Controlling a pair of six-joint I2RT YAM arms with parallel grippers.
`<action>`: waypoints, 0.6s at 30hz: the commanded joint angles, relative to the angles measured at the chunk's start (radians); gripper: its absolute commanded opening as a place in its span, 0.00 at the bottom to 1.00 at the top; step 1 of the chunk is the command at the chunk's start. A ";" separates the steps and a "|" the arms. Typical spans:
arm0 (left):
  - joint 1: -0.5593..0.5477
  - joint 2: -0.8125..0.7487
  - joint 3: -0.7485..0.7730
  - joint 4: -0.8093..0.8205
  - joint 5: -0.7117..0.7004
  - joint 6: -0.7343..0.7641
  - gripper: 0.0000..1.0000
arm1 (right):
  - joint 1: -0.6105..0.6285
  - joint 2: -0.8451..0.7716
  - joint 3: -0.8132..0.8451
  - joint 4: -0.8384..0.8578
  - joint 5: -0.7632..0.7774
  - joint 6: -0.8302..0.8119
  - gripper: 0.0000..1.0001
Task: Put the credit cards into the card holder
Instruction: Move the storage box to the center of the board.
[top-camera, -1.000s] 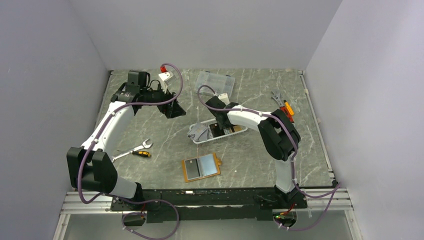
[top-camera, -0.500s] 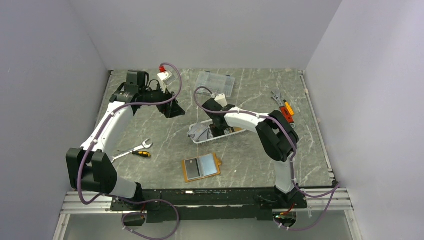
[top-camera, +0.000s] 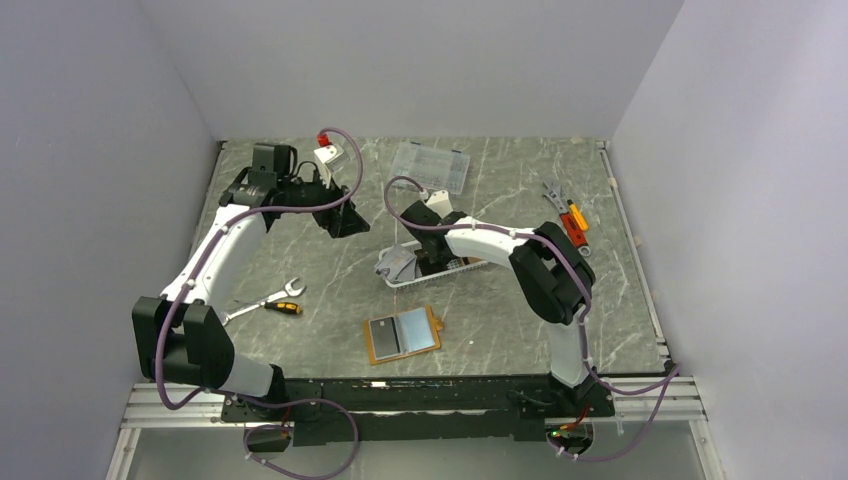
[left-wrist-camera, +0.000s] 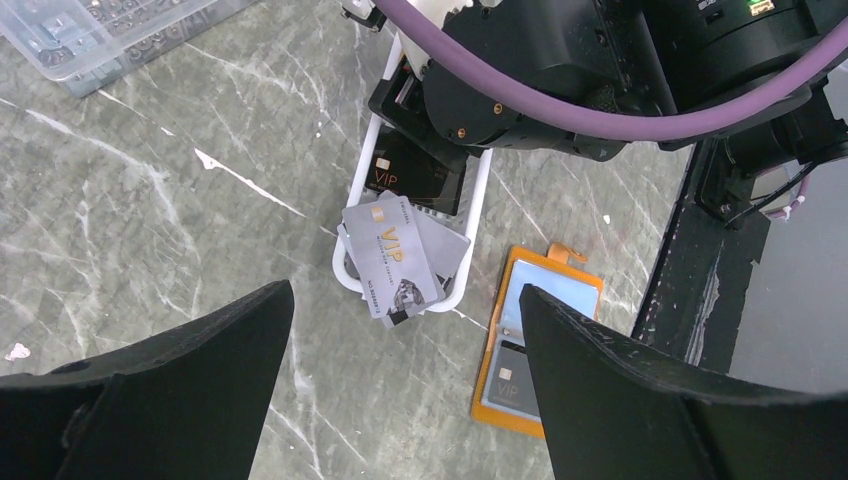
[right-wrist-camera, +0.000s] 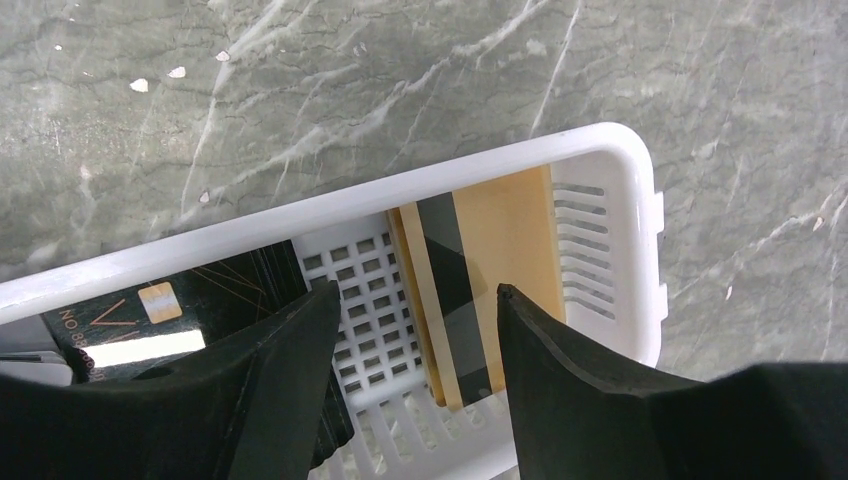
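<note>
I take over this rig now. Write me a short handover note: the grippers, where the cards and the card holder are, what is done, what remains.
Left gripper: open, empty, raised above the table.
Right gripper: open, empty, low over the white basket, above the gold card.
Card holder: lies open on the table, near the arm bases.
Done: a dark card sits in the holder.
Left: the gold card, the black card and the grey cards are in the basket; they go into the holder.
</note>
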 joint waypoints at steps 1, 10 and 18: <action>0.008 -0.036 0.004 -0.003 0.046 0.019 0.89 | -0.002 0.017 0.012 -0.027 0.069 0.017 0.62; 0.014 -0.034 -0.001 -0.004 0.058 0.020 0.89 | -0.050 -0.018 -0.002 -0.004 0.068 0.001 0.62; 0.020 -0.032 -0.002 -0.006 0.063 0.022 0.88 | -0.052 -0.028 0.017 -0.011 0.079 -0.014 0.62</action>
